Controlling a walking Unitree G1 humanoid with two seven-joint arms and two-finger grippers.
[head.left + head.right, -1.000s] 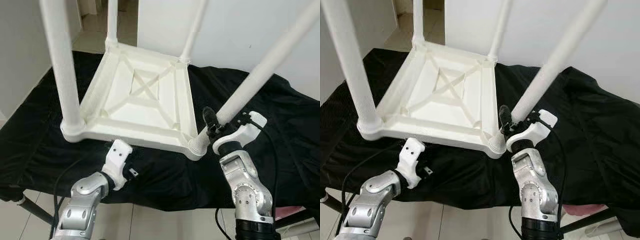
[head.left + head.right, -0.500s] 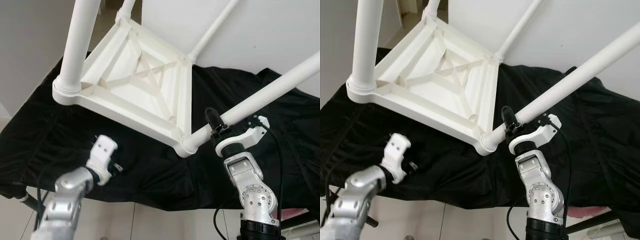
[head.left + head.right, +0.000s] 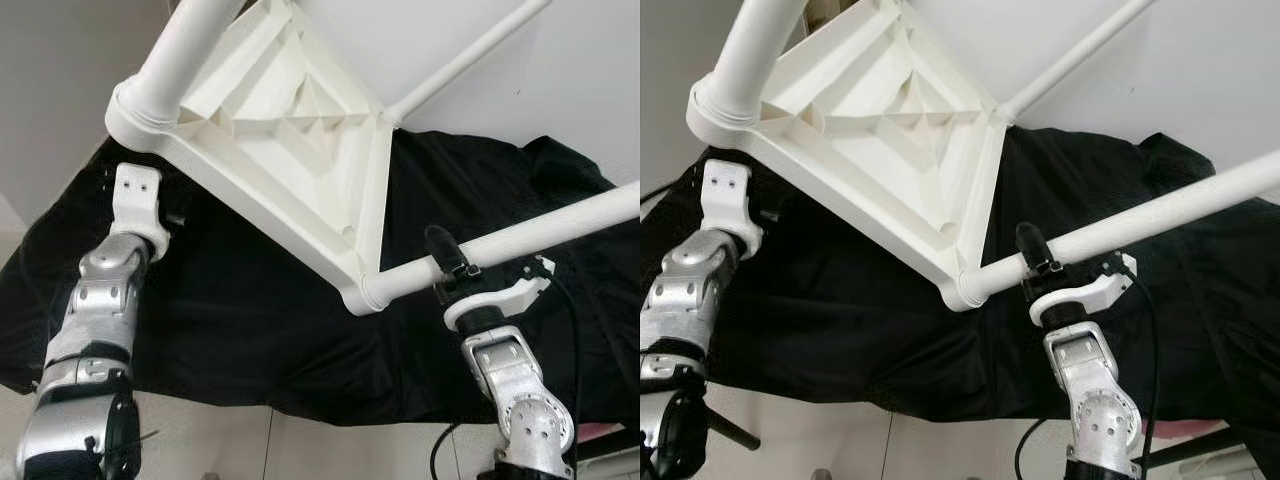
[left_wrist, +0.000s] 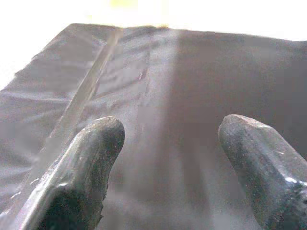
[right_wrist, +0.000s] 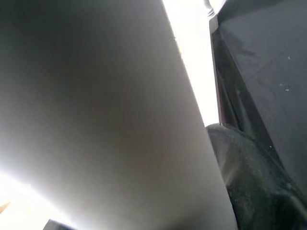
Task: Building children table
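Left eye view: white ribbed table (image 3: 290, 130) tilted.

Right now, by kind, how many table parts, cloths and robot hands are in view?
White table legs: 3, counting the held leg
White tabletop, underside showing, tilted: 1
Black cloth: 1
Robot hands: 2, the left hand open, the right hand shut on the held leg
Total: 7
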